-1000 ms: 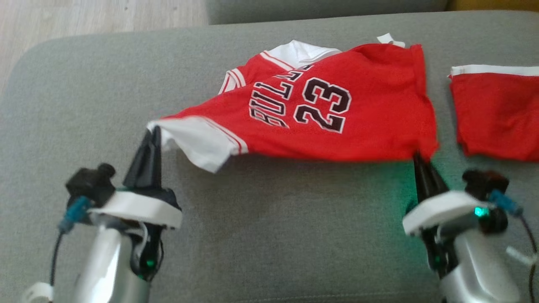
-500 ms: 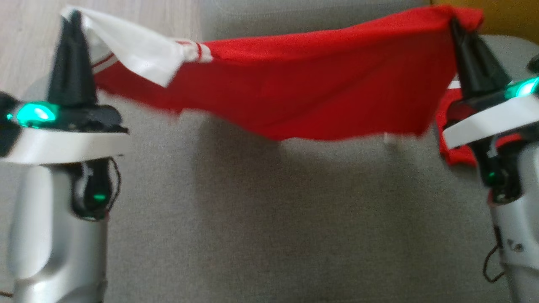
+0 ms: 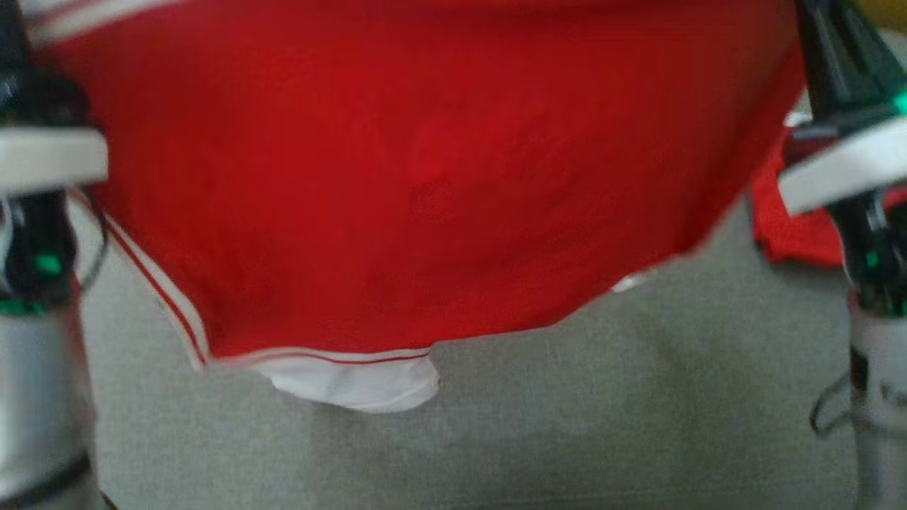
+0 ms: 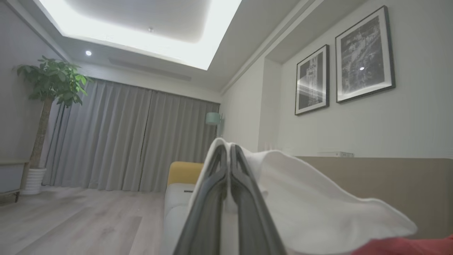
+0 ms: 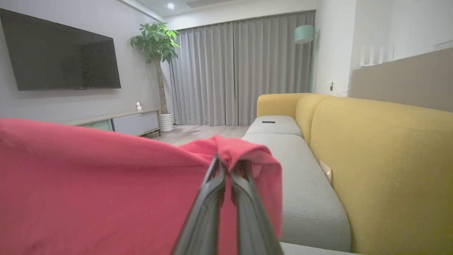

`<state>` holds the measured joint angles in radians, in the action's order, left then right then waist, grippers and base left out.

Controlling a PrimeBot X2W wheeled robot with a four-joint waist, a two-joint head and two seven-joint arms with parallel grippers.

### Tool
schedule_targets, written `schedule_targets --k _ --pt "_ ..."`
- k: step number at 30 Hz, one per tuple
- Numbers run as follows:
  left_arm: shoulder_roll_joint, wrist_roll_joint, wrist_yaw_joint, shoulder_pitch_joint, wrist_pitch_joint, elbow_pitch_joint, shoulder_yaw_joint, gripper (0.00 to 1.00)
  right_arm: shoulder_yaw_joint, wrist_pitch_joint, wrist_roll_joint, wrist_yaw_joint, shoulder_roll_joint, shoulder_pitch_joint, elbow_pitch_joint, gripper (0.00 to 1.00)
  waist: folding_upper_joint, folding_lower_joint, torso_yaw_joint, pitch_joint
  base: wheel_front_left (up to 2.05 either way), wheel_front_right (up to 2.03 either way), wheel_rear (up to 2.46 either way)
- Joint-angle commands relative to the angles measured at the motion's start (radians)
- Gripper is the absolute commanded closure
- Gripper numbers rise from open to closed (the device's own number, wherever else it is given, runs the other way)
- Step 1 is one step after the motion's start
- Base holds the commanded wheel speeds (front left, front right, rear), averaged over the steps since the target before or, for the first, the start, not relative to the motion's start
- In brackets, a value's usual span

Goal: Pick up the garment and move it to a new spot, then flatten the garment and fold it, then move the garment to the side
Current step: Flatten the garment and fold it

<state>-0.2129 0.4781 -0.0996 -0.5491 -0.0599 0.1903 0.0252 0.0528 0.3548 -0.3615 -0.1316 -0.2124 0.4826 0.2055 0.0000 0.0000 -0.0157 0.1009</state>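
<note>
Firmly, left pincer (image 4: 227,148) and right pincer (image 5: 228,162) each grip the blurred garment (image 3: 425,177), upper edge cropped.

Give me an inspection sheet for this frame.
Surface: grey sofa cushion, seen under the lifted garment.
Job's things: red jersey held up, stretched between both grippers, white sleeve hanging lowest.
Clutter: second red garment lying at the right.
Grippers: left gripper shut on the jersey's white fabric; right gripper shut on its red edge.
Cables: dark cable loop beside the right forearm.
Surroundings: yellow sofa, wall TV, potted plant, curtains.
</note>
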Motion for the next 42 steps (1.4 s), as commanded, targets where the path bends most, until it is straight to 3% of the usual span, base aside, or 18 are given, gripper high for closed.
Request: schedule_targets --k 1,5,9,10,16,20,27,33,42 --pt "-0.059 0.011 -0.008 -0.114 0.02 -0.025 0.029 1.0 0.008 0.026 -0.009 0.001 0.011 0.122 -0.01 1.0 0.0 0.0 -0.004 0.076 0.0 0.0 0.0" --pt "-0.125 0.001 -0.022 -0.313 0.036 -0.191 -0.019 1.0 0.038 0.012 0.019 0.001 -0.019 0.326 -0.153 1.0 0.0 0.0 -0.005 0.201 0.0 0.0 0.0" --pt "-0.185 -0.039 -0.028 -0.552 -0.011 -0.403 -0.075 1.0 0.101 -0.08 0.052 0.001 -0.04 0.568 -0.373 1.0 0.0 0.0 -0.004 0.289 0.0 0.0 0.0" --pt "-0.185 -0.039 -0.028 -0.552 -0.011 -0.403 -0.075 1.0 0.101 -0.08 0.052 0.001 -0.04 0.568 -0.373 1.0 0.0 0.0 -0.004 0.289 0.0 0.0 0.0" --pt "-0.211 -0.067 -0.03 -0.85 -0.137 -0.661 -0.158 1.0 0.15 -0.284 0.116 0.001 -0.053 0.867 -0.688 1.0 0.0 0.0 0.016 0.349 0.0 0.0 0.0" --pt "-0.209 -0.053 -0.031 -0.912 -0.182 -0.782 -0.231 1.0 0.201 -0.384 0.121 0.001 -0.055 0.932 -0.853 1.0 0.0 0.0 0.038 0.352 0.0 0.0 0.0" --pt "-0.185 0.0 -0.031 -0.786 -0.201 -0.836 -0.312 1.0 0.277 -0.489 0.053 0.001 -0.043 0.85 -1.066 1.0 0.0 0.0 0.066 0.35 0.0 0.0 0.0" --pt "-0.173 0.007 -0.031 -0.475 -0.202 -0.761 -0.343 1.0 0.431 -0.48 -0.072 0.001 -0.052 0.672 -1.157 1.0 0.0 0.0 0.084 0.298 0.0 0.0 0.0" --pt "-0.203 0.027 -0.031 -0.109 -0.202 -0.674 -0.376 1.0 0.666 -0.35 -0.282 0.001 -0.165 0.413 -1.05 1.0 0.0 0.0 0.087 0.162 0.0 0.0 0.0"
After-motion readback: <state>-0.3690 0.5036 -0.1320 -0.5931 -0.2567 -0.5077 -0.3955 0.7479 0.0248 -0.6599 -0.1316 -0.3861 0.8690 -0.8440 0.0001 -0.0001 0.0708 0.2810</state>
